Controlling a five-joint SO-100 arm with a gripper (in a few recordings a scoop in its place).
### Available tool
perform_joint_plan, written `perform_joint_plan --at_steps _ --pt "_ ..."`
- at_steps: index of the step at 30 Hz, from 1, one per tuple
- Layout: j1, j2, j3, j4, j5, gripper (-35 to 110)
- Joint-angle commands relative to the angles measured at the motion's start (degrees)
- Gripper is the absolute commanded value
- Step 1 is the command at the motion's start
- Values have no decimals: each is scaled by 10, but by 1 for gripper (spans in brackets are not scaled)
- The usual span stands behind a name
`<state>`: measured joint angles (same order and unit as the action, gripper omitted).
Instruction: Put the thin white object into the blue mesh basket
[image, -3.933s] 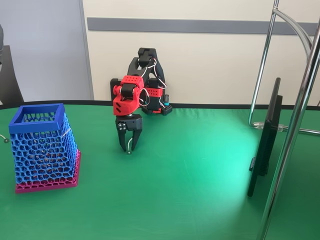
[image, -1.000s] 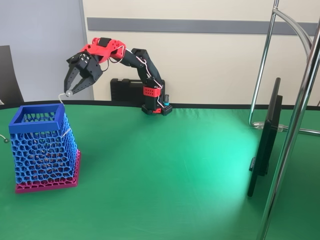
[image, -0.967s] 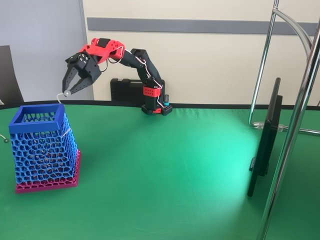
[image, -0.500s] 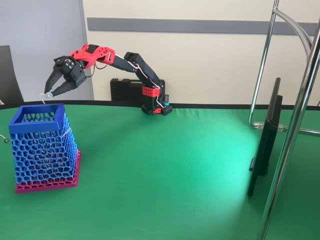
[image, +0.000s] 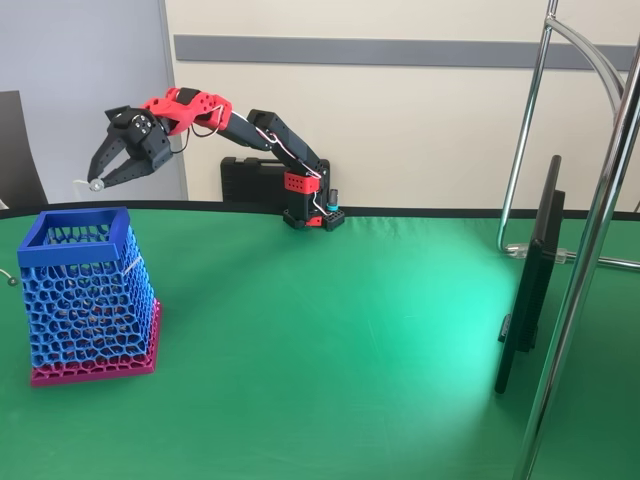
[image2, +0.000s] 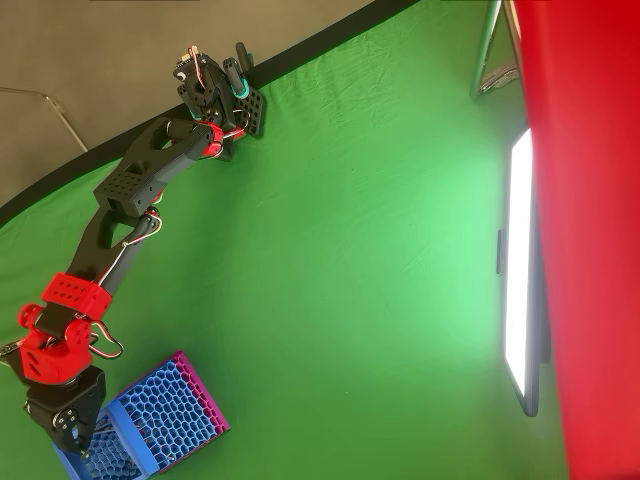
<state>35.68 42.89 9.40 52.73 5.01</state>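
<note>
the arm reaches far out so its gripper (image: 97, 181) hangs high above the blue mesh basket (image: 85, 300). the two fingers are pinched on the thin white object (image: 84, 183), which sticks out from the tips in the fixed view. it is held up in the air, not touching the basket, so it can fall in when let go. from above, the gripper (image2: 80, 438) sits over the basket's (image2: 165, 417) edge. i think it may need to line up more with the open top, or the little thing could miss and land on the green table (image: 350, 340).
</note>
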Motion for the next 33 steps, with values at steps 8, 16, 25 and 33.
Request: perform_joint_plan --at_steps 8,16,25,33 --pt "-11 6 56 -173 -89 4" --pt "-21 23 132 -265 -166 16" --pt "-16 40 146 -279 -162 31" --pt "-17 76 170 -273 -130 32"
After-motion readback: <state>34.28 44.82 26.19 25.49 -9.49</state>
